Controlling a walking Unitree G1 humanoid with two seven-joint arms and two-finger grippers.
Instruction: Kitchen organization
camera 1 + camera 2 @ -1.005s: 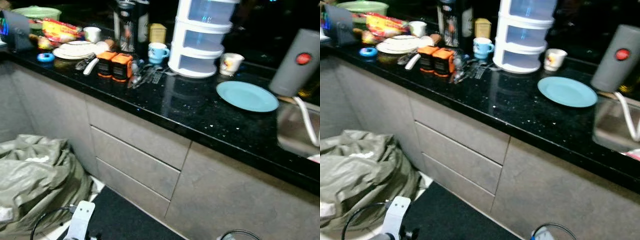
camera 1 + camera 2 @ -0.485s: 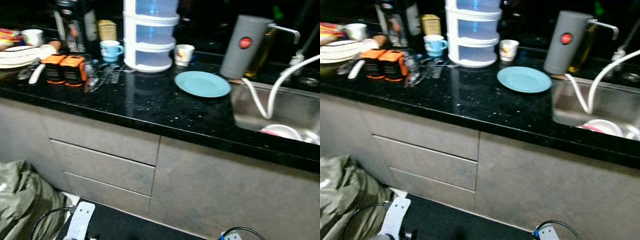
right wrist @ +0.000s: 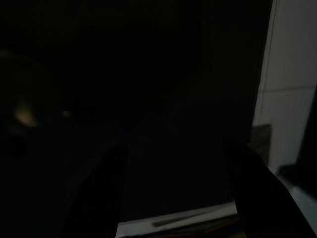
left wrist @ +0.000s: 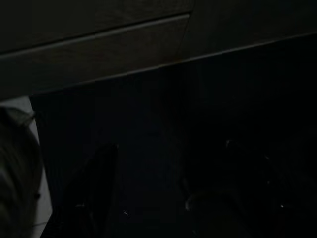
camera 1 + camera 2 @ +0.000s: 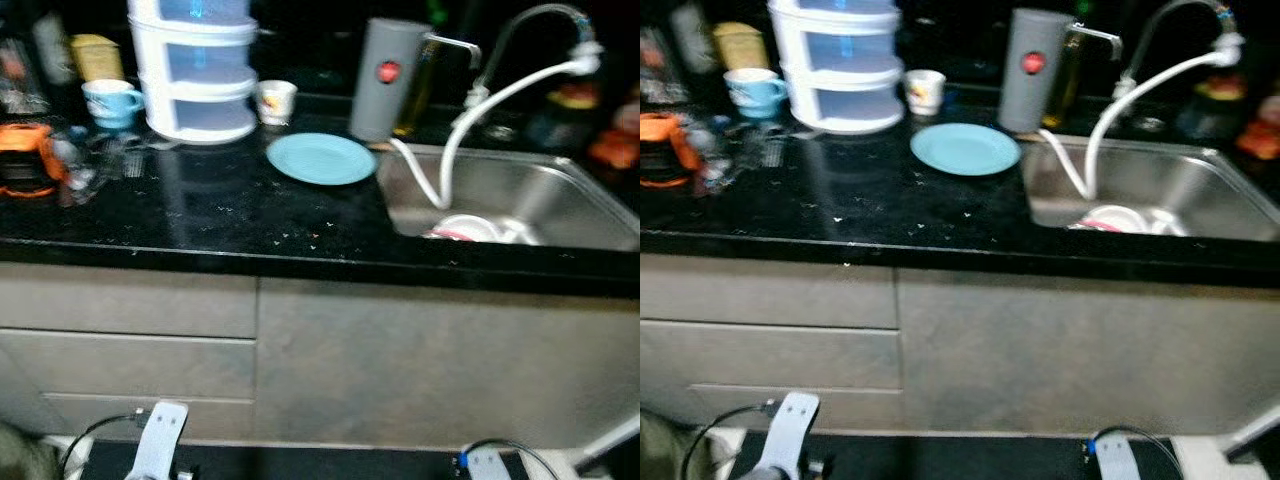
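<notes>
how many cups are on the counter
2: a blue cup left of the white drawer tower, a small white cup right of it. More may be hidden behind.

Black countertop (image 5: 200,215), light blue plate (image 5: 321,158) beside steel sink (image 5: 520,195), white stacked drawer organiser (image 5: 196,70), grey canister (image 5: 385,78), two cups (image 5: 112,100)

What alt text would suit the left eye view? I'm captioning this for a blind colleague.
A round light-blue plate lies on a black stone countertop beside a steel sink with a white hose. Behind it stand a white three-tier drawer unit, a small white cup and a grey cylindrical canister.
</notes>
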